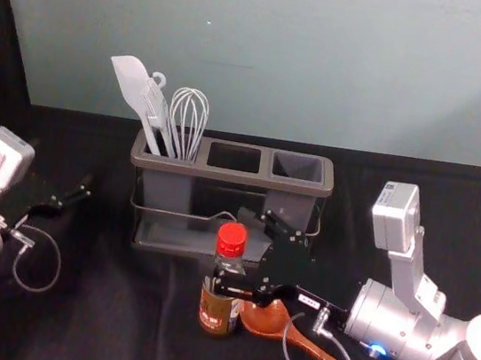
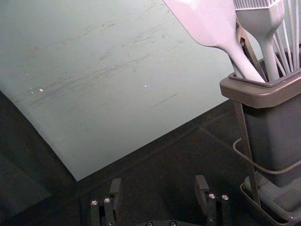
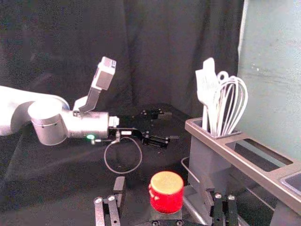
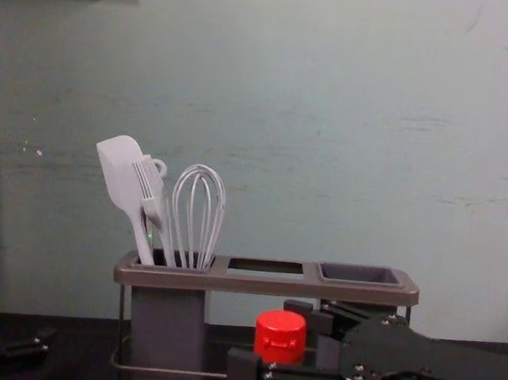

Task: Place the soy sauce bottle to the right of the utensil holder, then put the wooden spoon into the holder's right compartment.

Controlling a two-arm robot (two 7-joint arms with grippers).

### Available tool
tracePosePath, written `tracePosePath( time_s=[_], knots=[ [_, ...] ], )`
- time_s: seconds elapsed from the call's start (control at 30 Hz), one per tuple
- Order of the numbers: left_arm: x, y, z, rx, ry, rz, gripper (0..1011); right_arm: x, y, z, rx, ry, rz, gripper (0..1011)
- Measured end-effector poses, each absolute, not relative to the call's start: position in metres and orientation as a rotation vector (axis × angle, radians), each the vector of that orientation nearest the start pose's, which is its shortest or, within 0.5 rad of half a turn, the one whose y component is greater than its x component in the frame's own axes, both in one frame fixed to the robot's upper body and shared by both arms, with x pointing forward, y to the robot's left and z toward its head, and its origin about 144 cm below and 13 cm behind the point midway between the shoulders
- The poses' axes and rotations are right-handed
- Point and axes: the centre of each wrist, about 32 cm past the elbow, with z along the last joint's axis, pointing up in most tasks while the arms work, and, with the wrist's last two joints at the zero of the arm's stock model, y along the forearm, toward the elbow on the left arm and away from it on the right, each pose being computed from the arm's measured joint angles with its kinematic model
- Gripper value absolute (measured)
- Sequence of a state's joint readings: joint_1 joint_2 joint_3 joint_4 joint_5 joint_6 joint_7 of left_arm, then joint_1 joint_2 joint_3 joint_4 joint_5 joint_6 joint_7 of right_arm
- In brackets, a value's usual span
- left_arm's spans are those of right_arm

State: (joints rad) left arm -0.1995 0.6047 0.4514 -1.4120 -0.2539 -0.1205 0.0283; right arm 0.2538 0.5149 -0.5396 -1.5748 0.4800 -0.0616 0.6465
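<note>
Head view: bottle (image 1: pixel 218 312) stands between right gripper's (image 1: pixel 233 249) fingers.

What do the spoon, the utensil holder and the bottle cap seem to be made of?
The spoon looks like wood, probably varnished: it is reddish-brown and seems to shine softly. The utensil holder seems to be plastic, fairly matte, with a thick rounded rim; its thin rail may be metal, like bent wire. The bottle cap is likely smooth plastic, evenly red.
</note>
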Motion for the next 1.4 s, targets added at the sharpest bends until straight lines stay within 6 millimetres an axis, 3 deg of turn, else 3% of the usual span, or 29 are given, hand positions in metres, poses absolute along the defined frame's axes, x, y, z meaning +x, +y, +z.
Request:
tracePosePath(
  time_s=[0.8, 1.07, 1.3, 1.4],
  knots=[
    [0.4886, 0.3097, 1.1398, 0.304, -0.285, 1.248, 1011, 0.4898, -0.2275, 1.1816, -0.042, -0.086, -0.458, 998],
    [0.4886, 0.3097, 1.1398, 0.304, -0.285, 1.248, 1011, 0.4897, -0.2275, 1.1817, -0.043, -0.086, -0.458, 836],
    [0.4886, 0.3097, 1.1398, 0.304, -0.285, 1.248, 1012, 0.4897, -0.2275, 1.1817, -0.043, -0.086, -0.458, 570],
    [0.4886, 0.3097, 1.1398, 0.304, -0.285, 1.248, 1012, 0.4897, -0.2275, 1.1817, -0.043, -0.086, -0.458, 509]
  ],
)
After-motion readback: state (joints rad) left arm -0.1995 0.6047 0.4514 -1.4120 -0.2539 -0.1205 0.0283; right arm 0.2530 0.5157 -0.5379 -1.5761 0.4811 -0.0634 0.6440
